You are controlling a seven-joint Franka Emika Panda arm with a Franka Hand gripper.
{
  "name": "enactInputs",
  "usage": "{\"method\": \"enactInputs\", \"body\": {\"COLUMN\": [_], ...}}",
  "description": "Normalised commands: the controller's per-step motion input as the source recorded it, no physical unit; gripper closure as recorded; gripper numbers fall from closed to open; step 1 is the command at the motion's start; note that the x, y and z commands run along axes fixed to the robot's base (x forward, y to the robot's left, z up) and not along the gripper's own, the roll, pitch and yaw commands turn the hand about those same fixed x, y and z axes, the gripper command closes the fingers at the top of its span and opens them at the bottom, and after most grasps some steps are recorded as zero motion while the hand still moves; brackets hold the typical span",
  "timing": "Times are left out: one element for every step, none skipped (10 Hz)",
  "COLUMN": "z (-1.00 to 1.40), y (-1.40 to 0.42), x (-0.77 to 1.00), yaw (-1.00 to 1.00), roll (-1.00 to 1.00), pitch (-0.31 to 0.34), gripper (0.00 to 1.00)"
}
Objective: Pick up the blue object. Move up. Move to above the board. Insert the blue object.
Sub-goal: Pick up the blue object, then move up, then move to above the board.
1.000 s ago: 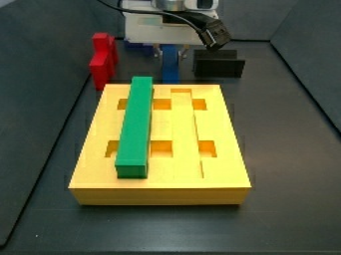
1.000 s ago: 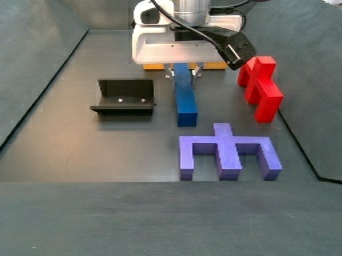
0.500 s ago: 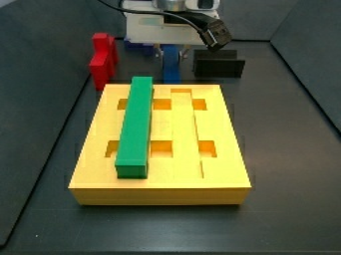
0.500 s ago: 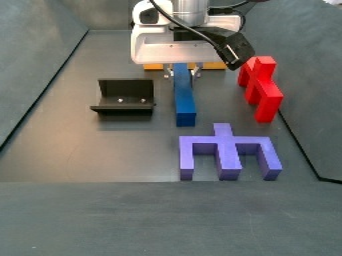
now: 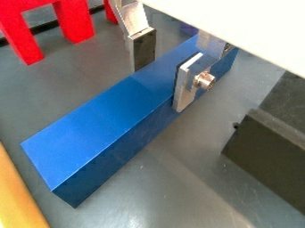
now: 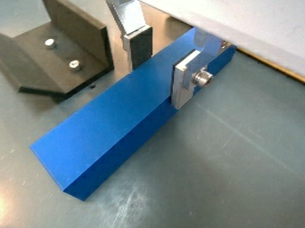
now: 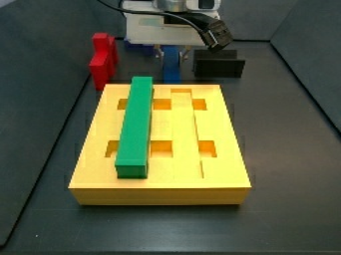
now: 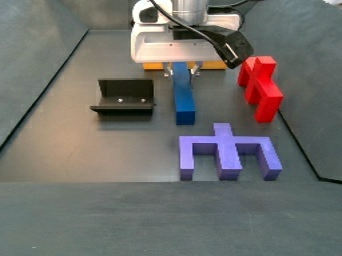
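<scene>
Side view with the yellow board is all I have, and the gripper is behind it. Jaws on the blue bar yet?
Observer: In a wrist view the gripper sits low over the blue bar, its jaws straddling it near the middle. They have clamped.
Operator: Bar off the floor?
Observer: No. In a side view it lies flat on the floor.
Operator: Anything near it?
Observer: A purple cross block lies off one end, apart from it.

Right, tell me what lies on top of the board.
A green bar lies along the board, covering the groove under it. The tool is behind the board, straddling the blue object.
</scene>
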Motion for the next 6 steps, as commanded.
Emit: {"method": "enactInputs", "body": {"z": [0.00, 0.00, 0.83, 0.80, 0.54, 1.40], "y": [0.00, 0.00, 0.00, 0.05, 0.04, 0.00], "x": [0.00, 0.00, 0.00, -0.02, -0.06, 0.00], "yaw": [0.00, 0.00, 0.00, 0.03, 0.04, 0.00], "roll": [0.00, 0.00, 0.00, 0.01, 0.01, 0.00], "pitch": [0.000, 0.000, 0.000, 0.014, 0.007, 0.000], "gripper": [1.00, 1.00, 1.00, 1.00, 1.00, 1.00]}}
